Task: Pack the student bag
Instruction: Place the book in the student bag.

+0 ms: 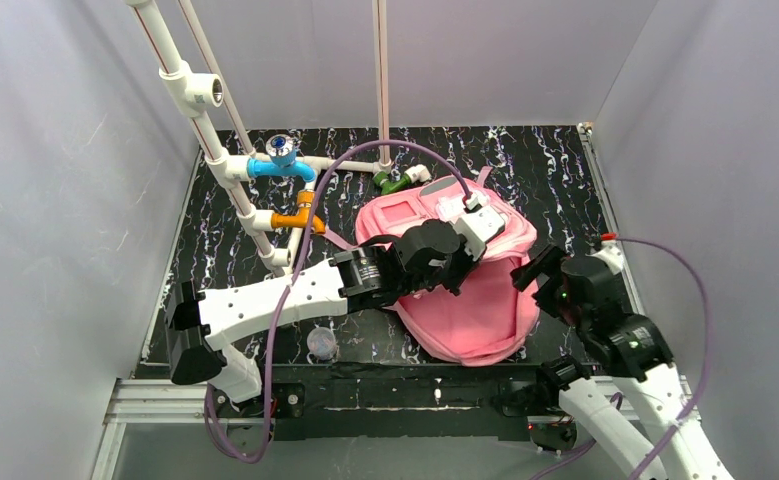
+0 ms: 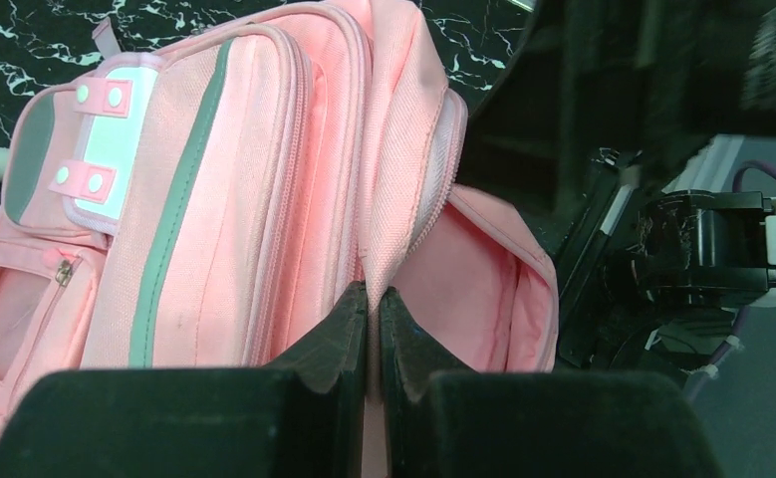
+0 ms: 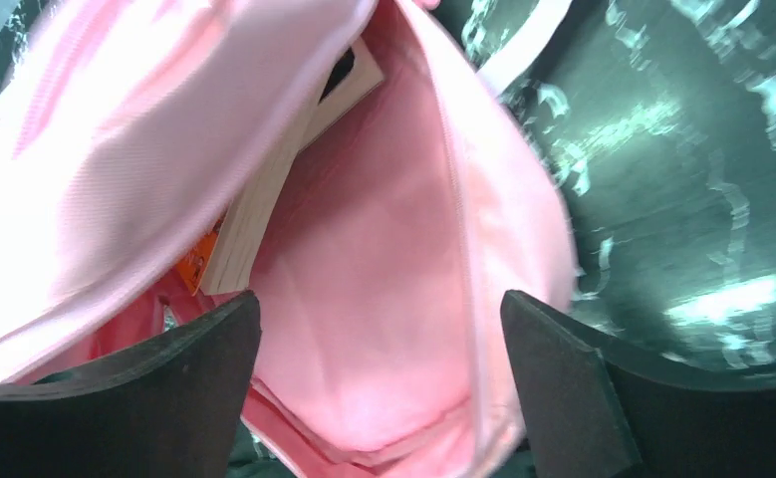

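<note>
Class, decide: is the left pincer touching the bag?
Touching. The left wrist view shows the left pincer shut on a pink fabric fold of the bag, at its opening.

**Left tool clamped, right tool spread wide**

The left arm (image 1: 275, 295) stretches low from its base at the near left, running almost straight out to the right. The left tool (image 2: 374, 294) has its two dark fingers pressed together on a fold of the student bag (image 2: 214, 199). The right arm (image 1: 615, 330) rises from the near right and bends at the elbow, with its wrist turned in toward the left. The right tool (image 3: 379, 309) has its fingers set far apart. They seem to grip nothing, though that wrist view is blurred.
</note>
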`<action>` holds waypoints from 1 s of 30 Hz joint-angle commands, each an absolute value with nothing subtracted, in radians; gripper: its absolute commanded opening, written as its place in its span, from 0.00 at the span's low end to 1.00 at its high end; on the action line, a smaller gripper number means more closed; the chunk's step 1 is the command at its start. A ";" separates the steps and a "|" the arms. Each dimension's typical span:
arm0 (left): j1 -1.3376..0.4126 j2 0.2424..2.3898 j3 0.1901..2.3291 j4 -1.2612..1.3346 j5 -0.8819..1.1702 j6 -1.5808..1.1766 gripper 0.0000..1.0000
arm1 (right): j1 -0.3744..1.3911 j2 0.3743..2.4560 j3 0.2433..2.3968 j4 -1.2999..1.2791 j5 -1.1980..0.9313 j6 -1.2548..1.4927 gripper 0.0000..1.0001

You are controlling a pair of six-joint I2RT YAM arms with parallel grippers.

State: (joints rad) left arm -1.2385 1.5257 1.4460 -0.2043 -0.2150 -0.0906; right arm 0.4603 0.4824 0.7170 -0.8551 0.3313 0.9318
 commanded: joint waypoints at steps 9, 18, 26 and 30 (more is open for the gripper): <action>-1.221 1.603 1.512 -0.286 -0.162 -0.203 0.00 | 0.459 0.627 1.071 -0.990 0.135 0.583 0.93; -1.221 1.344 1.317 -0.402 -0.114 -0.307 0.93 | 0.459 0.678 1.085 -0.982 0.051 0.545 0.98; -1.269 1.103 0.954 -0.352 -0.269 -0.422 0.75 | 0.459 0.789 1.048 -1.015 -0.192 0.432 0.98; -1.335 1.188 0.882 -0.351 -0.570 -0.466 0.70 | 0.467 0.783 0.941 -0.866 -0.280 0.514 0.98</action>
